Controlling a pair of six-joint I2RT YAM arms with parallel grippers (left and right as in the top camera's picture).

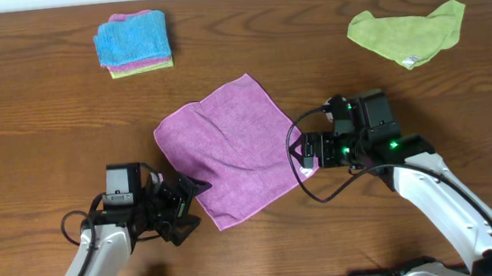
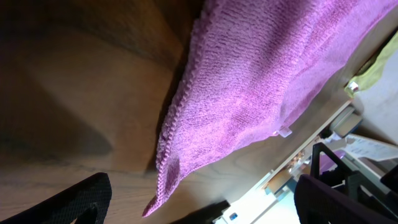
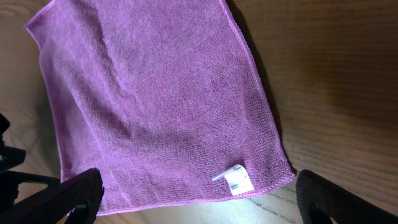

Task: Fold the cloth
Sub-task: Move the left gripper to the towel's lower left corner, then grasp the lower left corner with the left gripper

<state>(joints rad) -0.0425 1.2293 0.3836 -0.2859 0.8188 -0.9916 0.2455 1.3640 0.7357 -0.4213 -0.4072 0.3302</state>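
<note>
- Cloth [image 1: 229, 149]: purple, spread nearly flat mid-surface [image 1: 44, 112], slightly wrinkled.
- Left fingers [image 2: 74, 202]: wide apart, holding nothing, at the cloth's near-left edge.
- Right fingers [image 3: 68, 196]: wide apart, empty, at the right corner by the label [image 3: 236, 180].
- Hazards: a shallow pinch would catch only fuzz and the corner would slip. Lifting the two sides unevenly would likely skew the fold.

The cloth [image 1: 229, 149] is plain magenta-purple with a white tag [image 3: 236, 180]. A rag [image 1: 408, 32] is lime green, a folded pile [image 1: 133, 42] bright blue over pink and green. The table [image 1: 37, 131] is brown wood grain.
</note>
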